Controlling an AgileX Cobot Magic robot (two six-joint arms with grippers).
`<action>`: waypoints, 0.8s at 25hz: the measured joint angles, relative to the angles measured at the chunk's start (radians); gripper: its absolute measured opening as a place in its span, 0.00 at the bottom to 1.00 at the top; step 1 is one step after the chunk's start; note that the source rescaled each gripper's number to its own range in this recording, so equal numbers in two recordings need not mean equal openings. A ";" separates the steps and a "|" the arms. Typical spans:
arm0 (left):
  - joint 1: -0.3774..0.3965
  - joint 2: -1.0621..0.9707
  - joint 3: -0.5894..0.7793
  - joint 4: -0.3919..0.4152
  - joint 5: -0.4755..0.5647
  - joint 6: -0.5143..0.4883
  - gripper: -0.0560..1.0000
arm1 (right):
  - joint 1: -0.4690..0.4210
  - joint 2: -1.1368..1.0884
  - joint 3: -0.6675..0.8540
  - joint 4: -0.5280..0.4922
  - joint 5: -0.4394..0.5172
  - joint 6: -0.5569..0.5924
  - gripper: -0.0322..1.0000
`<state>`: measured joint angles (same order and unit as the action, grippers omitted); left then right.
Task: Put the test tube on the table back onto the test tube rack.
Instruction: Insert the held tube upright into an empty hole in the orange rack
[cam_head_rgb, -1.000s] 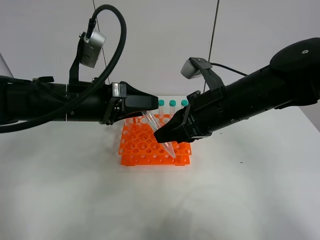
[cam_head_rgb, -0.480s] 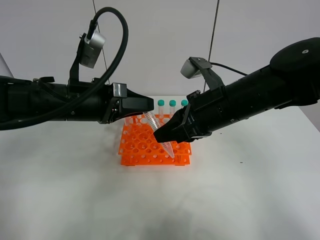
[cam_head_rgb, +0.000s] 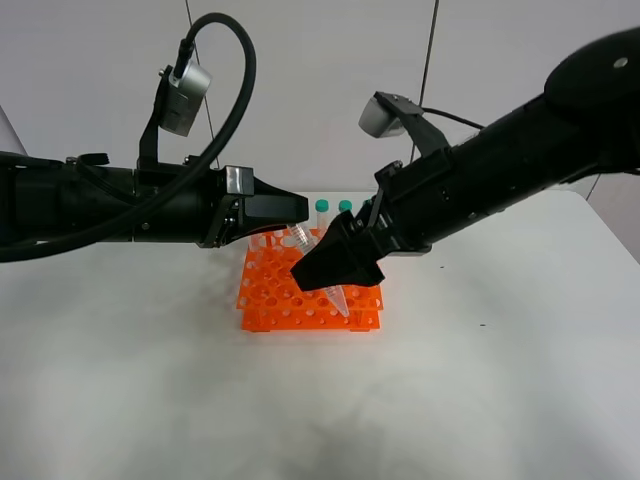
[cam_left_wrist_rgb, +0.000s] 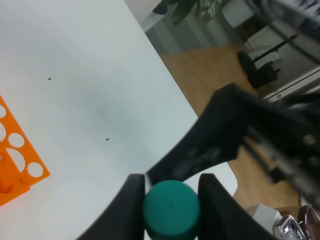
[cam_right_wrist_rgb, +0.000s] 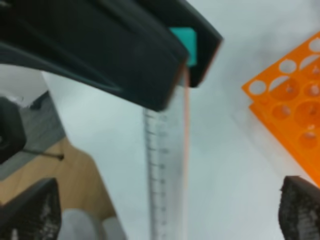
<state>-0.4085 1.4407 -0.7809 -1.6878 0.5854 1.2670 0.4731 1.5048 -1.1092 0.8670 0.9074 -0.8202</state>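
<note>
The test tube (cam_head_rgb: 339, 299) hangs tilted over the orange test tube rack (cam_head_rgb: 268, 300), its conical tip down near the rack's front right holes. My left gripper (cam_head_rgb: 296, 228) is shut on its teal cap (cam_left_wrist_rgb: 171, 207), which sits between the two fingers (cam_left_wrist_rgb: 127, 207). My right gripper (cam_head_rgb: 336, 275) is open, its jaws spread wide on either side of the tube's middle without touching it. In the right wrist view the tube (cam_right_wrist_rgb: 167, 165) runs down from the cap (cam_right_wrist_rgb: 184, 42), with the right fingers (cam_right_wrist_rgb: 30, 207) far apart.
Other teal-capped tubes (cam_head_rgb: 322, 207) stand upright in the rack's back row. The rack also shows in the left wrist view (cam_left_wrist_rgb: 15, 167) and the right wrist view (cam_right_wrist_rgb: 295, 115). The white table (cam_head_rgb: 150, 400) stretches all around. Both arms meet above the rack.
My right gripper has opened its jaws off the tube and its arm has risen a little. My left gripper has closed on the cap. The tube stays tilted.
</note>
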 joint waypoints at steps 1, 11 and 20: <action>0.000 0.000 0.000 0.000 0.000 0.000 0.07 | 0.000 0.000 -0.032 -0.063 0.038 0.057 1.00; 0.000 0.000 0.000 0.000 0.000 0.000 0.07 | -0.028 0.001 -0.260 -0.614 0.163 0.522 1.00; 0.000 0.000 0.000 0.000 -0.002 0.000 0.07 | -0.294 0.058 -0.260 -0.705 0.159 0.609 1.00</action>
<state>-0.4085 1.4407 -0.7809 -1.6878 0.5837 1.2670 0.1795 1.5626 -1.3690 0.1618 1.0662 -0.2108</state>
